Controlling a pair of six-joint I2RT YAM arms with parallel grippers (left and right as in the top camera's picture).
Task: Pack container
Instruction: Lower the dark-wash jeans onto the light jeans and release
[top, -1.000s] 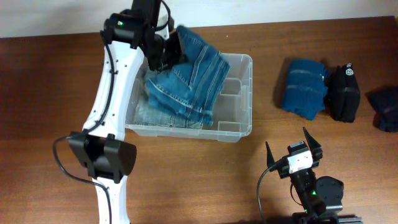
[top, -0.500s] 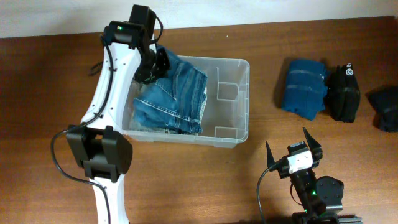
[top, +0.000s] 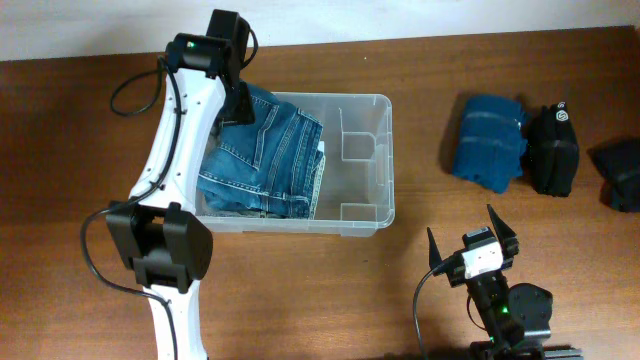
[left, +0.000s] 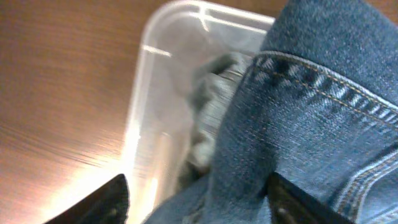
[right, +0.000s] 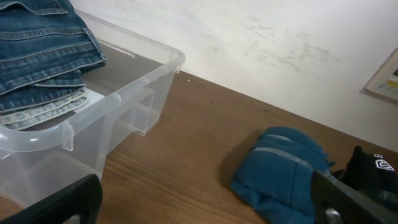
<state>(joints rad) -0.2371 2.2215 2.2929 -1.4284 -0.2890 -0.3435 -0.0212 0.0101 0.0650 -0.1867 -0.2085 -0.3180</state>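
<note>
The clear plastic container (top: 385, 160) stands left of the table's middle. A stack of folded blue jeans (top: 262, 160) fills its left half, and the right half shows bare moulded recesses. My left gripper (top: 240, 100) hangs over the far left corner of the jeans. In the left wrist view its jaws (left: 199, 202) stand wide apart over the denim (left: 311, 124), with a gap at the left finger and the container's wall (left: 155, 93) beyond. Near the front edge my right gripper (top: 470, 238) is open and holds nothing (right: 211, 205).
To the right of the container lie a folded teal-blue cloth (top: 488, 140), a black pouch (top: 552, 148) touching it, and a dark navy item (top: 620, 172) at the right edge. The white left arm (top: 165, 180) runs along the container's left side.
The left arm has lowered the jeans from above the rim into the container's left half, and its jaws have spread. The container has slid a little left. The right arm has not moved.
</note>
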